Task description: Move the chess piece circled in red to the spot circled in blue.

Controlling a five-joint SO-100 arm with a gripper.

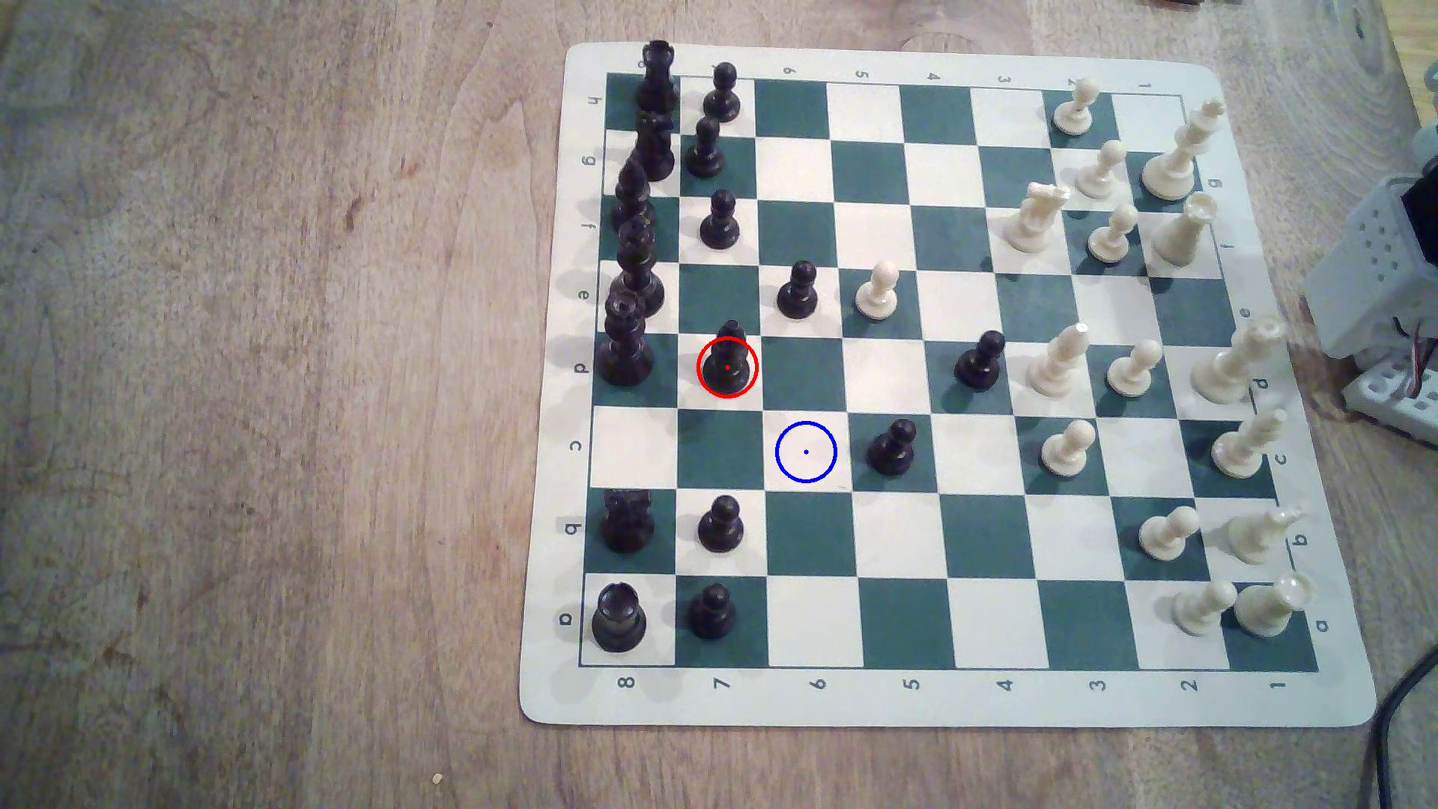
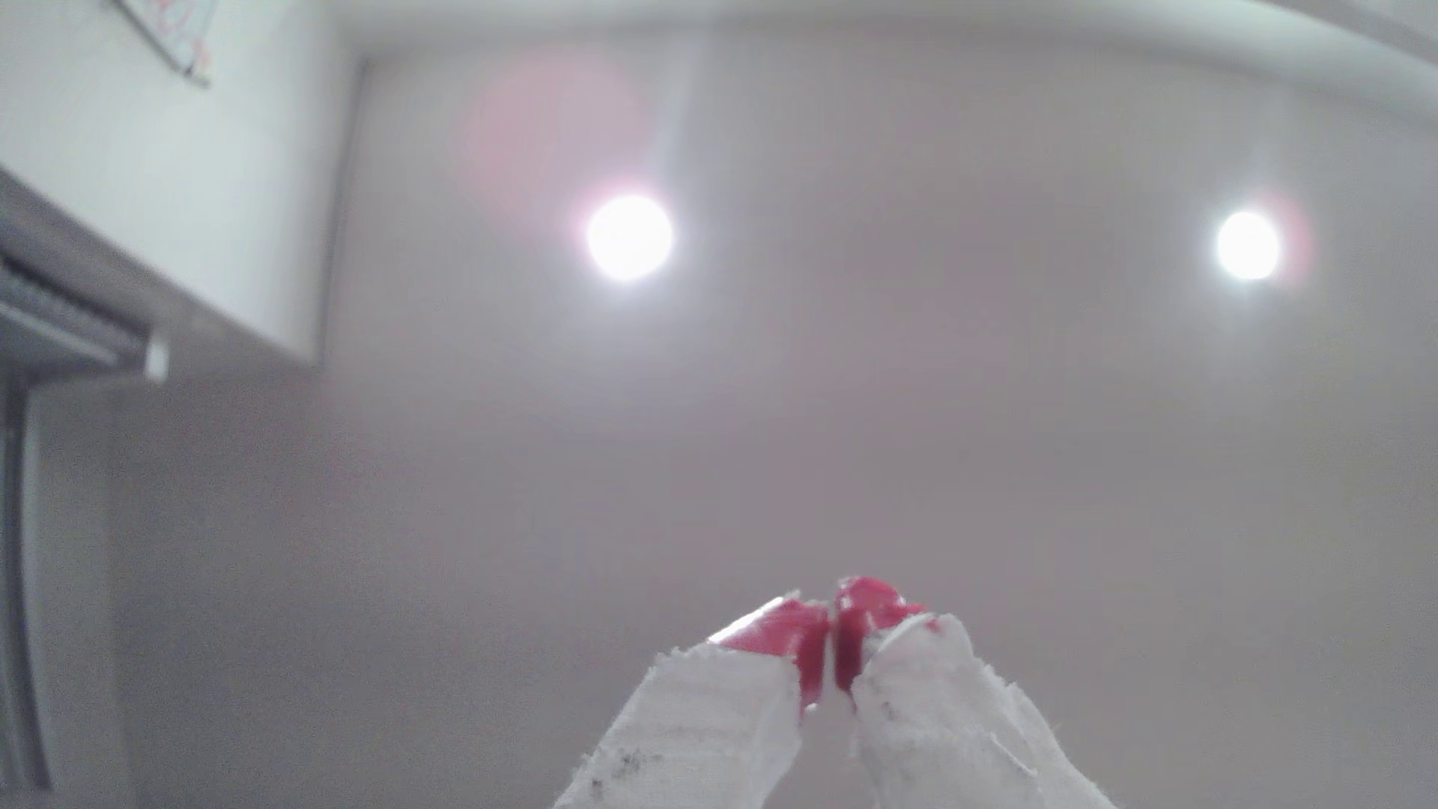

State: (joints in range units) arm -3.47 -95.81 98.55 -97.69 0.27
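Note:
The chess piece circled in red [image 1: 728, 359] is black with a broad base and a tapered top. It stands on a cream square of the board [image 1: 945, 704], in the second column from the exterior view's left. The spot circled in blue [image 1: 806, 452] is a bare cream square one column to the right and one row nearer. In the wrist view my gripper [image 2: 832, 622] points up at a ceiling. Its red-tipped, white-wrapped fingers [image 2: 786, 634] are pressed together with nothing between them. Part of the arm's grey body [image 1: 1377, 264] sits past the board at the exterior view's right edge.
Black pieces line the board's left columns, and a black pawn [image 1: 892, 446] stands just right of the blue ring. Another black pawn [image 1: 798, 289] and a white pawn [image 1: 878, 289] stand farther back. White pieces crowd the right side. Cables [image 1: 1393, 731] lie at the right.

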